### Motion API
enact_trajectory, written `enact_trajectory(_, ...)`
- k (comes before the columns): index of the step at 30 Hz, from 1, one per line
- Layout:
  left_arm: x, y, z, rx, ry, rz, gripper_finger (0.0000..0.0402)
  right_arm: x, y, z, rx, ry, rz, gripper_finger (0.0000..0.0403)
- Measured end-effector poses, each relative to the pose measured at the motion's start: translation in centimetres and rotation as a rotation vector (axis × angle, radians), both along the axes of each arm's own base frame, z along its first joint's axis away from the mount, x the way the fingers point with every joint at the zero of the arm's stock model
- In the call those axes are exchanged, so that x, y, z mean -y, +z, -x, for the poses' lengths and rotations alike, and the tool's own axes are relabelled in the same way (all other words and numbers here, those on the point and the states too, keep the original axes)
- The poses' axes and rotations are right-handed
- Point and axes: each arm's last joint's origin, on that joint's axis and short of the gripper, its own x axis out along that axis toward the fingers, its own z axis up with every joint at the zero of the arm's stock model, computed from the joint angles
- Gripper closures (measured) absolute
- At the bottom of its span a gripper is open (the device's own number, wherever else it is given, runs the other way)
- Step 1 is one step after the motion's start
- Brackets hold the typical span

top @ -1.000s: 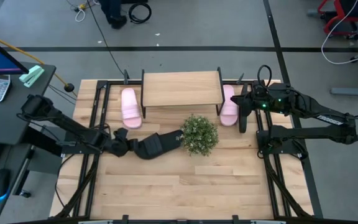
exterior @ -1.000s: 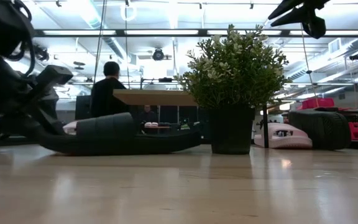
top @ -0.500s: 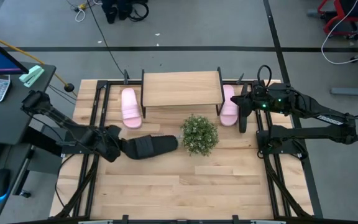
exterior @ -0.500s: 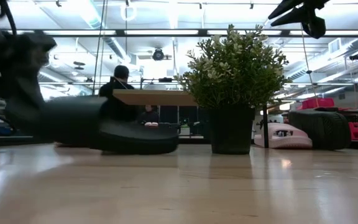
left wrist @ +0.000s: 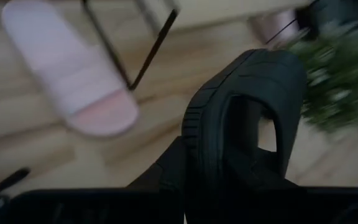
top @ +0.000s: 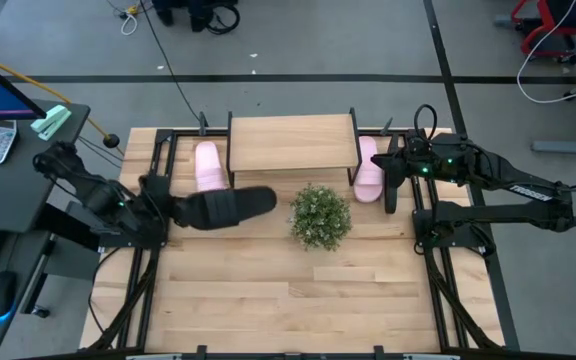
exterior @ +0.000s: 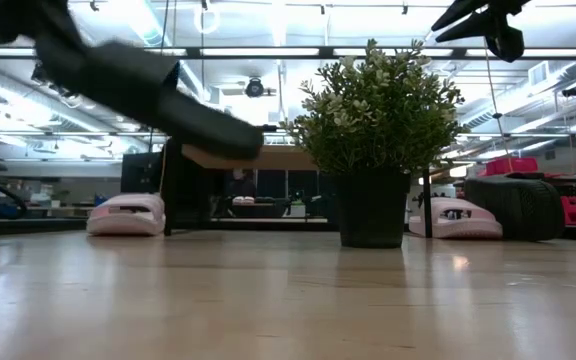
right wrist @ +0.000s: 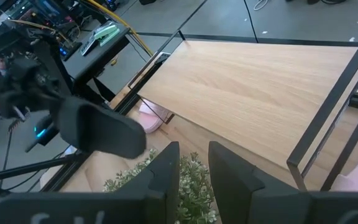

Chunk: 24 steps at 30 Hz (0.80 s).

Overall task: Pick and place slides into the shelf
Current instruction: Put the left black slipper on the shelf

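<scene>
High view: the small low shelf with the light wood top and thin black frame is my landmark. My left gripper is clamped on a black open-toe slide, carried in the air just off the shelf's front-left leg. The step in hand is transport — next I must tip it level and slip it under the top board, clear of the small green potted plant before the shelf. A pale pink slide lies at the shelf's left end, its mate at the right end, where my right gripper hovers, fingers narrowly apart. Half a second ago the black slide sat on the table nearer the plant — now it is lifted.
</scene>
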Motion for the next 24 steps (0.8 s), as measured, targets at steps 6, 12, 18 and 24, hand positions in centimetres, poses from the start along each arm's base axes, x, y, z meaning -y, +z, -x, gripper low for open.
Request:
enact_trajectory(6, -0.4, 3.1, 0.0, 0.185, 0.064, -0.084, 0.0338, 0.0, 0.0, 0.0, 0.000, 0.000, 0.001, 0.0311)
enact_trajectory(12, -0.7, 4.3, -1.0, 0.400, 0.233, -0.128, 0.0338, 0.0, 0.0, 0.0, -0.003, 0.003, 0.007, 0.0311)
enact_trajectory(18, -0.4, 5.8, -4.1, 0.512, 0.330, -0.188, 0.0339, 0.1, 0.6, -0.2, 0.048, 0.015, 0.059, 0.0311)
enact_trajectory(24, -0.3, 6.3, -7.9, 0.571, 0.454, -0.258, 0.0340, 0.2, 2.3, -0.6, 0.174, 0.035, 0.205, 0.0311)
